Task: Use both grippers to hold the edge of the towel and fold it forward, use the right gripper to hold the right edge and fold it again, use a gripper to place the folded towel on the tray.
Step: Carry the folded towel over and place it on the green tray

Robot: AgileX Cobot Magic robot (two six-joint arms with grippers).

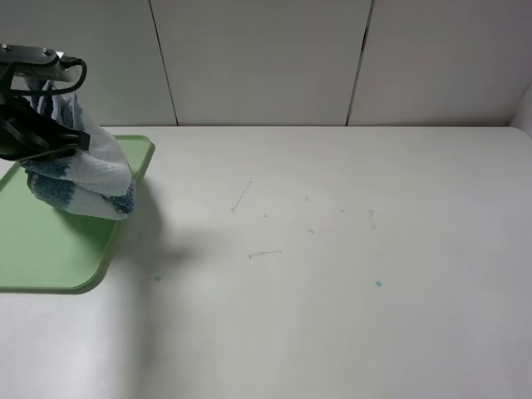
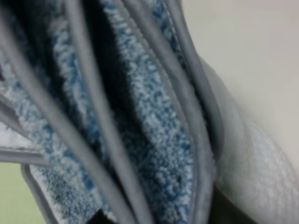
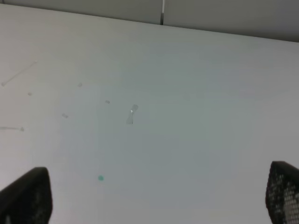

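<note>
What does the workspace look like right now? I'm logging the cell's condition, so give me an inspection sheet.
Surface: pale table with faint scuffs and a small teal speck.
Job's things: folded towel hanging bunched from the left gripper over the tray; grey hems stacked in the left wrist view.
Clutter: nothing seen.
Grippers: left shut on the towel; right gripper open, empty, above bare table.
Cables: black cable looped on the left arm.
Surroundings: pale panelled wall behind.
</note>
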